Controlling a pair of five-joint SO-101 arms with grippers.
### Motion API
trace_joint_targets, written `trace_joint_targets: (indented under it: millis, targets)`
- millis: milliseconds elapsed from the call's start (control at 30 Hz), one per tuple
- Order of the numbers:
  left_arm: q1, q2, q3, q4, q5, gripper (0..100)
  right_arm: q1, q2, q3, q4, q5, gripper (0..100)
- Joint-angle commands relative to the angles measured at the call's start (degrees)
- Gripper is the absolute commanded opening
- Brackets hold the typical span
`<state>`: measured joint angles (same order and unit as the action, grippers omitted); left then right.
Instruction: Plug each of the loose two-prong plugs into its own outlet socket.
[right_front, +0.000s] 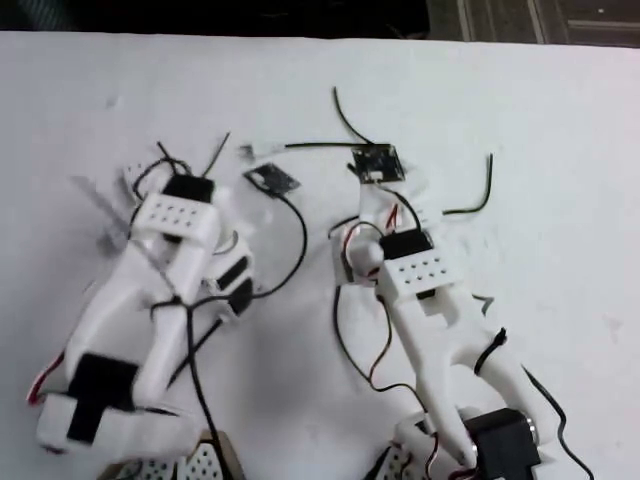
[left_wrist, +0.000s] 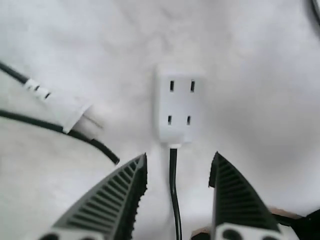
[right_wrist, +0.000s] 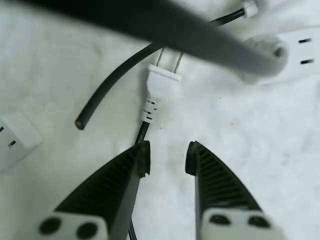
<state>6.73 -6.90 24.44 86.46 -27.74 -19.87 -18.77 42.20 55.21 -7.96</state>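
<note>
White two-prong plug (right_wrist: 162, 82) lies flat on the white table (right_wrist: 260, 150). Its thin metal prongs (right_wrist: 160, 56) point away from the right gripper (right_wrist: 167, 157). It has a ribbed collar, and its round black cord passes under one finger. Right jaws are open and empty, with black ridged wedge fingers. A cut black cable end (right_wrist: 80, 122) lies beside the plug. A boxy smooth white outlet socket (left_wrist: 179, 102) with two slot pairs lies just ahead of the left gripper (left_wrist: 177, 170). Left jaws are open and empty, with the socket cord (left_wrist: 173, 190) between them. A second plug (left_wrist: 67, 112) lies near, apart from the socket.
</note>
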Motion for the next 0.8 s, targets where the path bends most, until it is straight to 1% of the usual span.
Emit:
trace_joint_targets:
  millis: [0, 133, 267, 333, 467, 600, 633, 733, 767]
  targets:
    - [-2.15, -7.25, -0.35, 2.64, 0.44, 21, 0.75, -2.24, -0.26, -0.4, 0.18, 12.3]
    - [-9.63, -13.76, 3.25, 2.2, 0.0, 21, 0.84, -2.24, -0.18, 1.36, 0.7, 12.3]
    - [-16.13, -23.6, 14.59, -3.78, 0.0, 21, 0.75, -2.24, -0.53, 4.0, 9.93, 12.3]
    - [-18.59, -29.32, 21.36, -7.12, 0.0, 21, 0.75, -2.24, -0.53, 4.26, 11.69, 12.3]
    - [-22.64, -40.22, 33.76, -12.4, 0.26, 21, 0.31, -2.24, -1.67, 4.26, 11.52, 12.3]
    - [-28.0, -48.66, 41.76, -16.88, 0.35, 21, 0.4, -1.89, -5.8, 4.53, 11.34, 12.3]
    - [-28.97, -50.15, 42.99, -17.32, 0.26, 21, 0.31, -1.71, -6.86, 4.62, 10.37, 12.3]
    - [-31.52, -53.76, 46.15, -18.99, 0.26, 21, -0.04, -1.63, -9.49, 5.58, 4.4, 12.3]
    - [-31.96, -54.46, 46.86, -19.34, 0.26, 21, -0.92, -1.63, -10.81, 6.9, 4.22, 12.3]
